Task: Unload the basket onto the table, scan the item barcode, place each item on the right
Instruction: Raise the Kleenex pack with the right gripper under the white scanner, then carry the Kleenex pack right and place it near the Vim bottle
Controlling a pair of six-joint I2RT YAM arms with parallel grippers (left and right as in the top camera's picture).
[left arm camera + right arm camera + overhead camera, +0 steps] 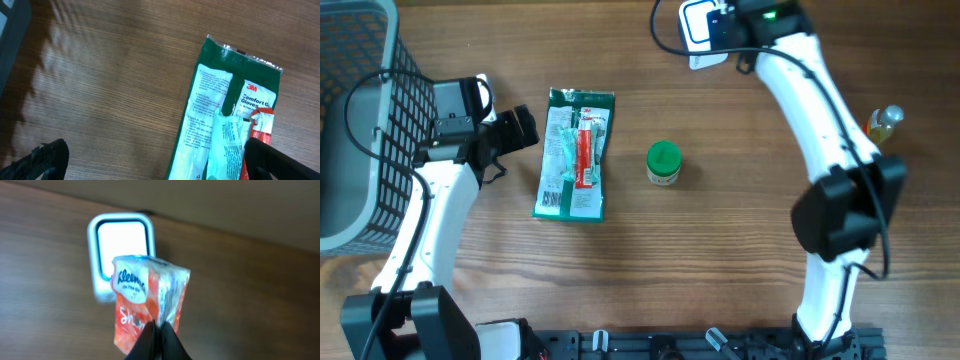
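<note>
Tissues in a soft orange-and-white plastic Kleenex pack (150, 297) are held before the white rounded-rectangular scanner (122, 240), pinched at the lower edge by the right end effector (159, 327). No barcode is seen on the faces in view, so a read may be missed if the code is turned away. With so thin a grip, the pack may be let sag or slip. The left end effector (520, 128) is spread wide above the desk (740, 250), beside a flat green glove packet (575, 153).

Tabletop (720, 260): brown wood grain. Glove packet (575, 152): green, white label panels, separate red sachet on top. Right of glove packet, jar (664, 164): green lid, pale body. Left of glove packet, basket (360, 120): grey mesh. Tissue pack (145, 307): orange-red, white logo patch. Scanner (122, 240): white window, dark rim, pale grey casing.
</note>
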